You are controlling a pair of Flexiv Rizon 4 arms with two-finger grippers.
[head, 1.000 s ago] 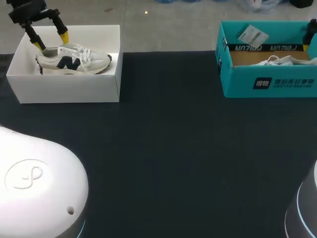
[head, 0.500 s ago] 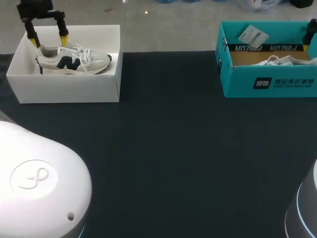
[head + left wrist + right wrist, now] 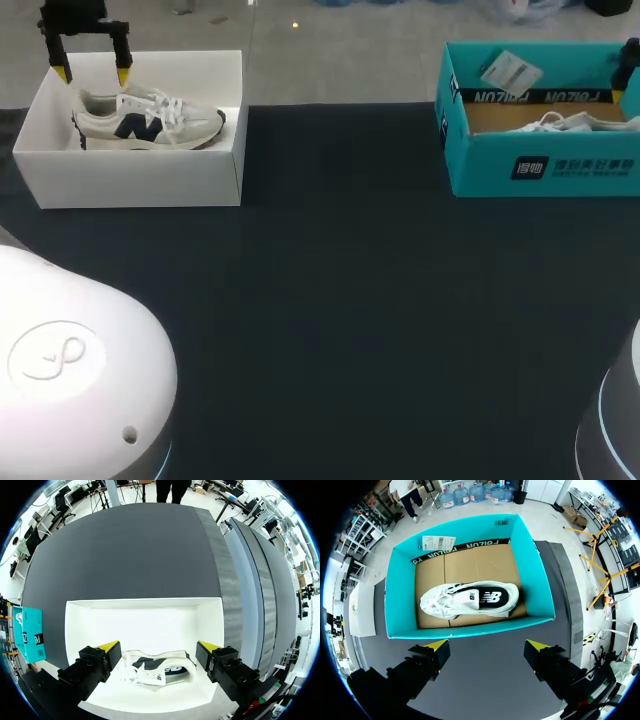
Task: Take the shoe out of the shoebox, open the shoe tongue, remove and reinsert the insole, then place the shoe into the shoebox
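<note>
Left hand (image 3: 93,75) hovers spread over heel end of grey-white mesh sneaker with navy logo (image 3: 145,118), resting in open white cardboard shoebox (image 3: 140,180) at far left of dark table (image 3: 350,300); judged best: descend straight, straddle heel collar clear of box walls, pinch firmly before lifting.

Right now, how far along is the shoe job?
Done: nothing confirmable; the shoe lies in the white shoebox. In hand: nothing, left jaws open above its heel, right jaws open by the teal box. Left: apparently every step, unless this is the finish.
</note>
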